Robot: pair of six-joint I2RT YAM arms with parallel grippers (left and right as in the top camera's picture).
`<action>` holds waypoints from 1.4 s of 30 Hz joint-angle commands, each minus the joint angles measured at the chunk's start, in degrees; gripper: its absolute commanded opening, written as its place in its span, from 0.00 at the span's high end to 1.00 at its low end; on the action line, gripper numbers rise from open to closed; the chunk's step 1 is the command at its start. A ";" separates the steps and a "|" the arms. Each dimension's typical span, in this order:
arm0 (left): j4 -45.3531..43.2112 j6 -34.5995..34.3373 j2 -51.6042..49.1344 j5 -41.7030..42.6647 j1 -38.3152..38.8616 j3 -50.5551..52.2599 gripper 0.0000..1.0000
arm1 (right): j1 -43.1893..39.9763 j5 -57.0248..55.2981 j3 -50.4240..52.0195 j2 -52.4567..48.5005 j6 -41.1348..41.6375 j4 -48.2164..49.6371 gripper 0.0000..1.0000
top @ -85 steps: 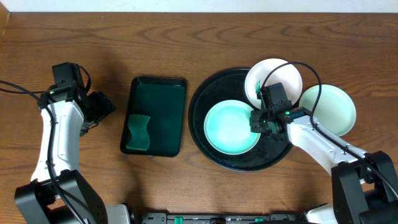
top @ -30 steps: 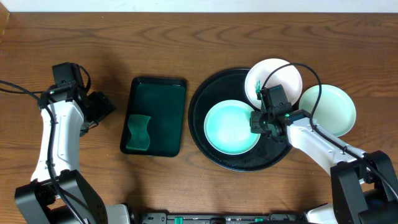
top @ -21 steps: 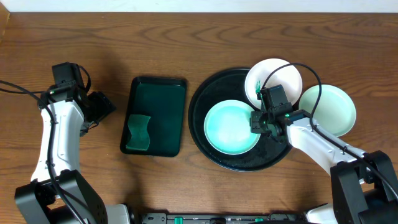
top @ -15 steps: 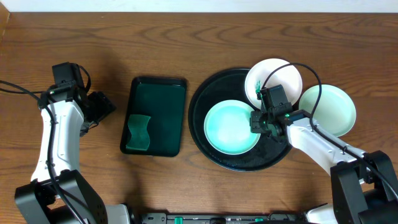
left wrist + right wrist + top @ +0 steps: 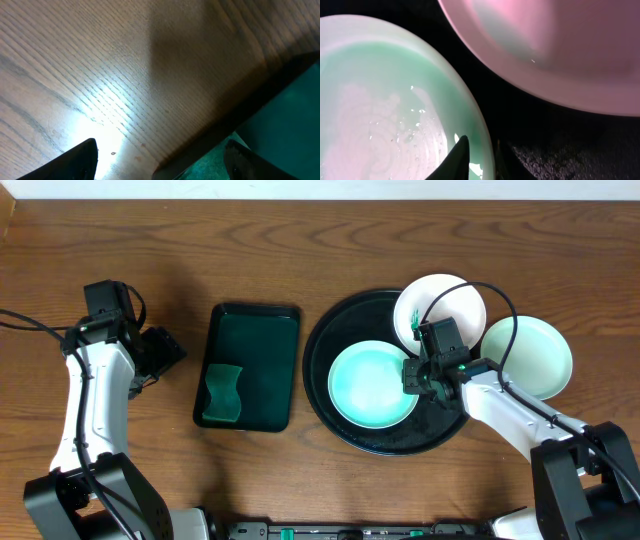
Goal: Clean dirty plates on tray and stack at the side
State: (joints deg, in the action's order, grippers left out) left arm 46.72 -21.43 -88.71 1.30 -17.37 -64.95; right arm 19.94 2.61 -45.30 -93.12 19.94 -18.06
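The round black tray (image 5: 330,330) holds a mint-green plate (image 5: 368,385). A white plate (image 5: 445,305) overlaps the tray's far right rim, and a second mint-green plate (image 5: 530,355) lies on the table to the right of the tray. My right gripper (image 5: 418,376) is closing on the right rim of the mint-green plate on the tray. In the right wrist view one finger (image 5: 461,159) is inside that plate (image 5: 385,100) and the other outside its rim, over the tray (image 5: 570,145). My left gripper (image 5: 165,350) stands open over the bare table at the left, holding nothing.
A rectangular dark tray (image 5: 255,340) with a green sponge (image 5: 223,394) lies between the arms. Its edge (image 5: 240,120) shows just ahead of my left gripper (image 5: 160,145). A black cable (image 5: 500,295) loops over the white plate.
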 commanded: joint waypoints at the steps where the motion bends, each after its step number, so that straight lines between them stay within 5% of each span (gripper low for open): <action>1: 0.39 -0.28 0.63 -0.33 -0.24 -1.03 0.19 | 0.42 0.20 1.14 0.85 0.15 0.83 0.85; 7: 0.39 -0.31 0.63 -0.33 -0.24 -1.03 0.20 | 0.39 0.20 1.14 0.85 0.15 1.11 0.99; 42: 0.39 -0.31 0.63 -0.35 -0.24 -1.03 0.19 | -4.55 5.03 -16.48 1.42 0.22 -23.98 0.99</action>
State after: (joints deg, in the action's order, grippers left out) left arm 46.74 -21.43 -88.71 1.30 -17.37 -64.95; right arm 16.23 5.23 -59.07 -92.82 19.97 -41.25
